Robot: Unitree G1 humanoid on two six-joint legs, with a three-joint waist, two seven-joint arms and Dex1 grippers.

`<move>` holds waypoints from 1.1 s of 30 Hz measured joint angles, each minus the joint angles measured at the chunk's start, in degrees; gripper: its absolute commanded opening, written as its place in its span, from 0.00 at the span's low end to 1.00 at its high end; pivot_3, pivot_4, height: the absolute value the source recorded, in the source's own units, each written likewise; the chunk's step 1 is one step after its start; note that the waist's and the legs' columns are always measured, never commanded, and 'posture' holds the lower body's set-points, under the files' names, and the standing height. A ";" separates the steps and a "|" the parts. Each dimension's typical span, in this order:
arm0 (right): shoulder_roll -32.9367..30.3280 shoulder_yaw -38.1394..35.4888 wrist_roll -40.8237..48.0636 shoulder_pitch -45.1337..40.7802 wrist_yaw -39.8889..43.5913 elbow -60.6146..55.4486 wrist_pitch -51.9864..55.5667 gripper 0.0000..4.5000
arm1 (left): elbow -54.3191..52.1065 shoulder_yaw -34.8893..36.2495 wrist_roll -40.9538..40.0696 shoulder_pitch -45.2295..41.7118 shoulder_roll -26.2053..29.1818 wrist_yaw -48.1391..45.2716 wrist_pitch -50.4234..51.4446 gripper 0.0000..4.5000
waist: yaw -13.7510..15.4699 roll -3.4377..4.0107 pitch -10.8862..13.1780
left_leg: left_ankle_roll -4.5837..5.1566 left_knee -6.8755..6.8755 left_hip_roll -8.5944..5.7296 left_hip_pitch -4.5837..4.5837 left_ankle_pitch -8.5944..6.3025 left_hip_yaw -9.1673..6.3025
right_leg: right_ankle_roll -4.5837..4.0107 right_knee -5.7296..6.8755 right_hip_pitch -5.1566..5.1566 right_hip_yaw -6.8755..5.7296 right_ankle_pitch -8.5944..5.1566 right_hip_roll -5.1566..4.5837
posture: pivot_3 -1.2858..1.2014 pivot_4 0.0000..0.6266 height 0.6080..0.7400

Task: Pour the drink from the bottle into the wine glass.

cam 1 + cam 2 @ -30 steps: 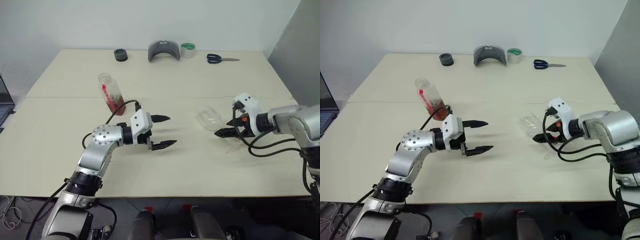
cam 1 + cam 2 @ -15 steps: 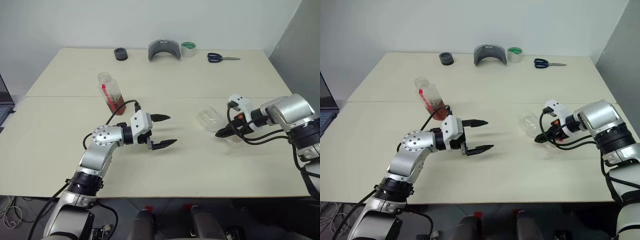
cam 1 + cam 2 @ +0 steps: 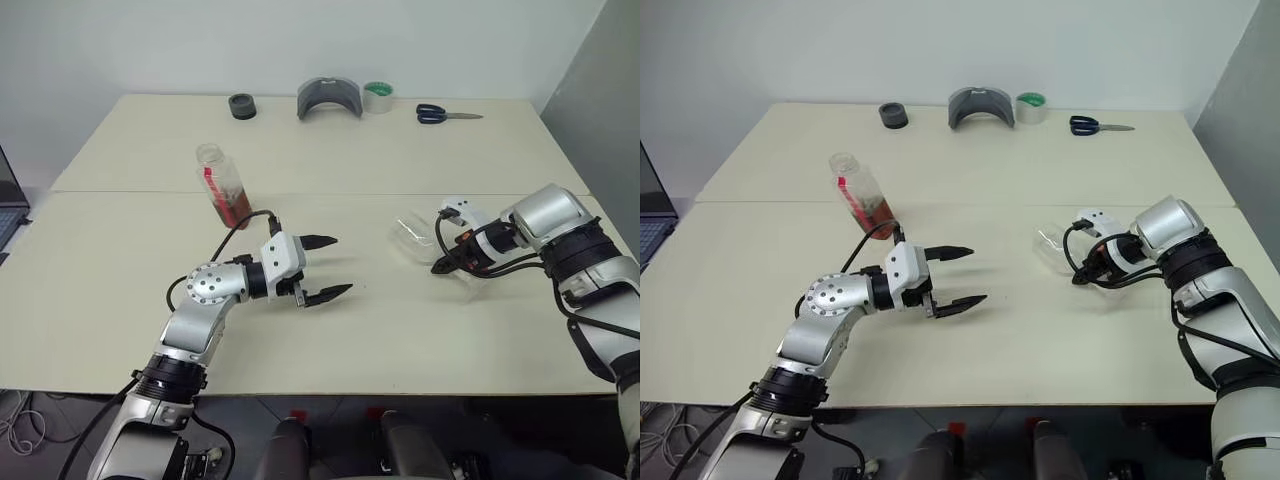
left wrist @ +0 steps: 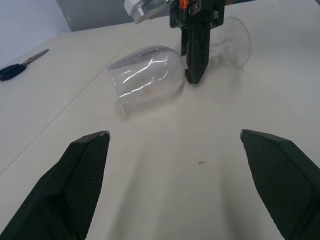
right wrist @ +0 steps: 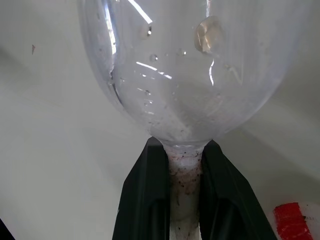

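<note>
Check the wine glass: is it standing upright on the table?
No, the wine glass lies on its side on the table, with the right gripper shut on its stem.

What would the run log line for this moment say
stage: righting glass | right gripper: shut on stem of wine glass, lying on table | left gripper: open, hovering | bottle: upright, uncapped, untouched

We see a pale cream surface (image 3: 420,160) with a seam across it, set against a plain white wall (image 3: 150,45); a grey panel (image 3: 600,80) stands at its right.
</note>
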 measured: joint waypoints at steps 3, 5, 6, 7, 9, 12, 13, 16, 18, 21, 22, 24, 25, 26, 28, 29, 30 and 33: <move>1.40 -1.12 -0.39 -1.20 -0.24 2.36 0.65 0.07 | -0.06 0.00 0.38 0.00 0.01 0.03 -0.06 1.00 | -0.07 0.00 0.00 | -0.01 0.03 0.00 -0.13 0.01 0.08 | -0.04 0.19 -0.25 0.06 0.02 0.01 | 0.52 0.24 1.00; 3.19 -4.08 -0.18 -2.59 -1.65 5.13 1.71 0.07 | -0.11 -0.02 0.53 0.05 0.05 0.03 -0.06 1.00 | -0.17 0.01 0.00 | -0.01 0.07 0.00 -0.23 0.02 0.14 | -0.07 0.40 -0.45 0.12 0.03 0.01 | 0.52 0.24 1.00; 4.77 -7.04 0.32 -4.00 -3.80 7.44 2.11 0.07 | -0.17 0.00 0.54 0.04 0.08 0.04 0.00 1.00 | -0.27 0.02 0.01 | -0.02 0.07 0.01 -0.23 0.02 0.16 | -0.08 0.46 -0.49 0.13 0.04 0.01 | 0.52 0.24 1.00; 6.07 -9.92 0.88 -5.41 -6.15 9.19 2.04 0.07 | -0.29 0.02 0.52 0.05 0.09 0.05 0.15 1.00 | -0.40 0.03 0.02 | -0.01 0.06 0.01 -0.25 0.04 0.18 | -0.10 0.51 -0.54 0.15 0.05 0.01 | 0.52 0.24 1.00; 8.86 -17.51 1.90 -8.82 -13.11 13.46 -0.18 0.07 | -0.80 0.06 0.47 0.02 0.10 0.16 0.88 1.00 | -0.55 0.03 0.02 | -0.01 0.06 0.02 -0.24 0.05 0.18 | -0.12 0.62 -0.58 0.16 0.04 0.02 | 0.52 0.24 1.00; 12.70 -29.66 3.81 -11.17 -26.78 17.45 -11.83 0.07 | -2.59 0.65 -1.17 0.06 0.31 0.28 4.24 1.00 | -0.50 0.01 0.01 | 0.00 0.07 0.01 -0.24 0.05 0.16 | -0.12 0.64 -0.56 0.13 0.04 0.03 | 0.52 0.24 1.00; 14.00 -32.01 4.06 -11.05 -30.53 18.45 -16.01 0.07 | -3.38 1.02 -1.82 0.11 0.53 0.33 5.60 1.00 | -0.54 0.02 0.01 | 0.01 0.06 -0.01 -0.26 0.06 0.18 | -0.12 0.64 -0.56 0.15 0.04 0.03 | 0.52 0.24 1.00; 17.90 -35.72 3.71 -8.86 -38.56 20.19 -27.66 0.07 | -5.41 2.36 -4.25 0.09 0.98 0.46 10.17 1.00 | -0.76 0.02 0.01 | 0.02 0.07 -0.02 -0.27 0.06 0.24 | -0.12 0.71 -0.57 0.19 0.04 0.02 | 0.52 0.24 1.00; 20.79 -37.46 3.07 -6.61 -43.79 20.85 -36.03 0.07 | -6.56 2.95 -6.36 0.00 1.65 0.32 13.83 1.00 | -0.89 0.02 0.01 | 0.01 0.06 -0.02 -0.28 0.06 0.25 | -0.12 0.72 -0.59 0.21 0.04 0.01 | 0.52 0.24 1.00; 24.95 -38.90 2.25 -3.11 -50.45 20.98 -47.03 0.07 | -7.69 4.06 -9.35 -0.55 2.91 -0.02 18.96 1.00 | -1.22 0.02 0.01 | 0.00 0.06 0.01 -0.28 0.07 0.26 | -0.12 0.76 -0.62 0.22 0.04 0.01 | 0.52 0.24 1.00; 26.07 -39.03 1.76 -1.87 -51.96 20.59 -49.54 0.07 | -7.69 4.66 -9.90 -1.15 3.10 0.11 19.95 1.00 | -1.25 0.02 0.02 | 0.00 0.06 0.00 -0.28 0.08 0.27 | -0.12 0.78 -0.64 0.23 0.04 0.01 | 0.52 0.24 1.00; 27.61 -39.03 1.12 0.33 -53.79 19.31 -52.29 0.07 | -7.69 5.73 -10.29 -1.91 3.41 0.81 20.85 1.00 | -1.28 0.03 0.02 | -0.01 0.07 0.01 -0.27 0.09 0.26 | -0.13 0.79 -0.64 0.23 0.04 0.02 | 0.52 0.24 1.00; 28.42 -39.03 0.78 2.11 -54.84 17.78 -53.07 0.07 | -7.66 6.29 -10.37 -2.29 3.50 1.40 21.49 1.00 | -1.28 0.02 0.01 | -0.02 0.07 0.02 -0.26 0.10 0.25 | -0.13 0.80 -0.63 0.22 0.04 0.03 | 0.52 0.24 1.00; 29.06 -39.01 0.75 3.41 -55.40 16.70 -53.55 0.07 | -7.63 6.76 -10.37 -2.34 3.70 1.74 21.73 1.00 | -1.30 0.02 0.01 | -0.02 0.08 0.02 -0.26 0.10 0.25 | -0.13 0.81 -0.63 0.22 0.04 0.03 | 0.52 0.24 1.00; 30.07 -38.95 0.62 7.12 -56.55 12.17 -54.61 0.07 | -7.38 7.17 -10.36 -2.41 3.94 2.70 22.23 1.00 | -1.29 0.03 0.01 | -0.03 0.08 0.02 -0.25 0.11 0.22 | -0.13 0.82 -0.63 0.21 0.04 0.03 | 0.52 0.24 1.00; 30.54 -38.90 0.51 8.46 -57.06 10.25 -54.83 0.07 | -7.28 7.37 -10.36 -2.42 3.94 3.07 22.69 1.00 | -1.31 0.03 0.01 | -0.03 0.08 0.02 -0.25 0.11 0.24 | -0.13 0.83 -0.63 0.23 0.04 0.03 | 0.52 0.24 1.00; 30.81 -38.71 0.25 10.18 -57.71 7.72 -54.67 0.07 | -7.23 7.39 -10.36 -2.46 3.96 3.44 22.90 1.00 | -1.30 0.02 -0.01 | -0.03 0.08 0.02 -0.24 0.12 0.22 | -0.13 0.83 -0.61 0.21 0.04 0.03 | 0.52 0.24 1.00; 32.57 -38.11 -0.44 17.67 -59.47 -2.74 -54.54 0.07 | -7.23 7.44 -10.31 -2.46 4.15 3.75 23.12 1.00 | -1.23 0.02 -0.03 | -0.03 0.08 0.02 -0.21 0.12 0.17 | -0.14 0.83 -0.57 0.19 0.04 0.04 | 0.52 0.24 1.00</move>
